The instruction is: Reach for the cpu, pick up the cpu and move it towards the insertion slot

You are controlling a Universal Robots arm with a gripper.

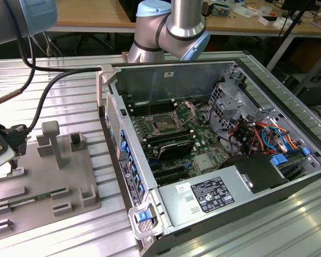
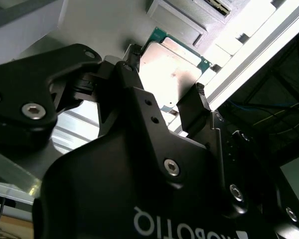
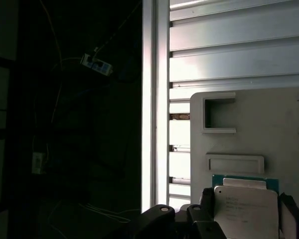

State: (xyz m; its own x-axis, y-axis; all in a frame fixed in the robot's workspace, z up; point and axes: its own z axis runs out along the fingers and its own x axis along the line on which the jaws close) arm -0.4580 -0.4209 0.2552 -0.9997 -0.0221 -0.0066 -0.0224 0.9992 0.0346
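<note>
Matte black gripper (image 2: 164, 79) links, bolted with hex-socket screws, lie closest to the lens in the second wrist view. Its two dark fingers (image 2: 198, 102) stand against opposite edges of the cpu (image 2: 172, 67), so the hand reads as clamped on the chip. Between the fingertips, in both wrist views, the cpu shows a flat, pale silvery top plate with rounded corners and a thin green rim.

Directly beyond the fingertips lies a grey holder plate (image 3: 269, 124). It is smooth and matte, with shallow rectangular recesses and raised ribs, and rests on a ribbed aluminium table (image 3: 229, 59).

Progress, as judged: the reach is done and the grasp looks made. Whether the chip has left the holder plate cannot be told. The carry is all to do. The insertion slot (image 1: 164, 124), a square socket with dark centre and silver frame on green board inside the open sheet-metal computer case (image 1: 171, 75), lies well apart from the hand.
</note>
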